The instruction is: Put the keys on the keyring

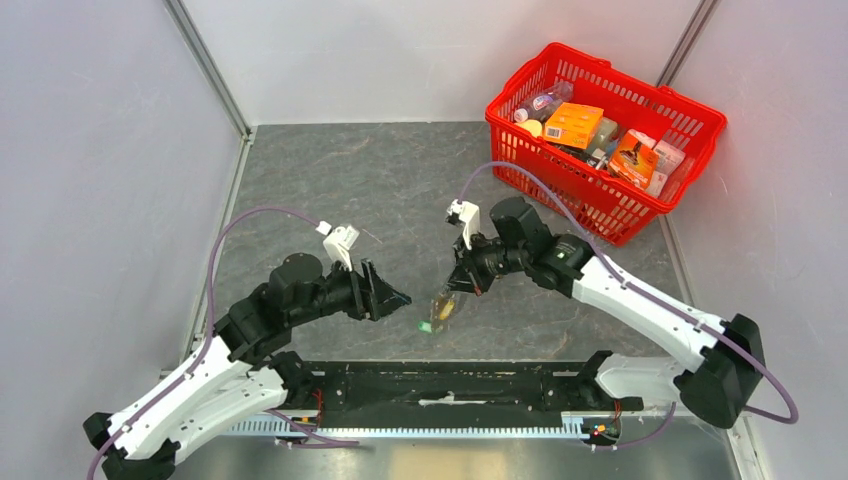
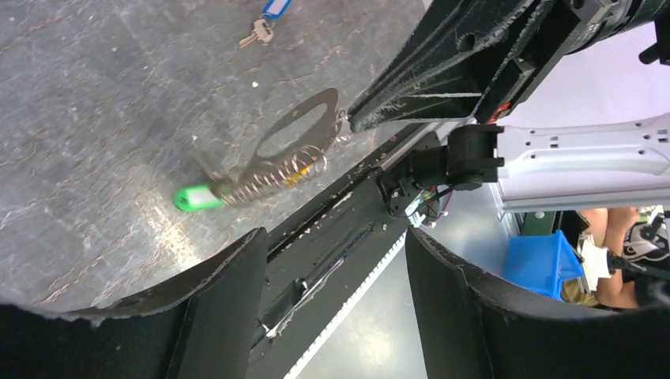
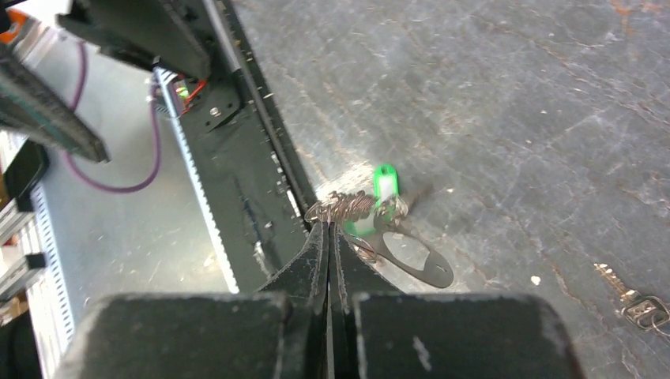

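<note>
Right gripper (image 3: 328, 229): fingers pressed together, clamped on the metal coil at the top of the keyring (image 3: 341, 208).
Keyring position: it hangs from the right fingertips over the near middle of the table (image 1: 330, 180), just ahead of the black base rail (image 1: 450, 385).
Keyring layout: the green tag (image 3: 383, 182) sits at the end furthest from the fingers, and the strap loop spreads out beside the coil. Contact with the table cannot be told.
Right arm pose: reaches in from the right base, forearm angled toward table centre, wrist pitched down, fingers pointing at the near edge.
Left gripper (image 2: 333, 237): fingers apart, holding nothing.
Left arm pose: elbow raised, wrist level, fingers aimed rightward at the keyring (image 1: 443, 306), near it but apart.
Key (image 2: 265, 24): blue-tagged, flat on the table, beyond the keyring and well apart from both grippers.
Basket (image 1: 655, 215): red, at the far right corner, holding boxes and bottles.
</note>
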Tool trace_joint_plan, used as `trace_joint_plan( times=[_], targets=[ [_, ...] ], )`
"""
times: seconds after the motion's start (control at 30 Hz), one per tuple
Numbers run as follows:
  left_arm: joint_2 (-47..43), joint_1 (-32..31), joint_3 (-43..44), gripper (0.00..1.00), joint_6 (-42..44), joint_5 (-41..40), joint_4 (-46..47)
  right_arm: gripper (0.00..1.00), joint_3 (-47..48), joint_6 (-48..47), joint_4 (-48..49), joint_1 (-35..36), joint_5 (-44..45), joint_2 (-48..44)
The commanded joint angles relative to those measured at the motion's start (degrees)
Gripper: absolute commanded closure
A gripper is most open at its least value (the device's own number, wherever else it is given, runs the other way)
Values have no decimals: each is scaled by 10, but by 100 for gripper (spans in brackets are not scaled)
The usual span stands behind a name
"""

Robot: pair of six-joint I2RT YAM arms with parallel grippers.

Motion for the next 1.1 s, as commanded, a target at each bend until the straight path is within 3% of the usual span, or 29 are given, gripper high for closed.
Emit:
trace_joint_plan(
  times=[0.0,0.27,0.4,0.73,1.07],
  targets=[
    [-3,1,23,29,40,58,34,100,50,-21,-66,2,-75,-43],
    [13,1,31,29,38,144,117,100,103,-48,-170,9,-110,-98],
    [29,1,28,29,36,179,171,100,129,-39,-178,11,-123,-101],
    [53,0,-30,33,-37,229,384,100,151,47,-115,16,-124,-106],
    [52,-1,-40,42,-56,235,436,100,105,178,32,17,-90,-152]
  ],
)
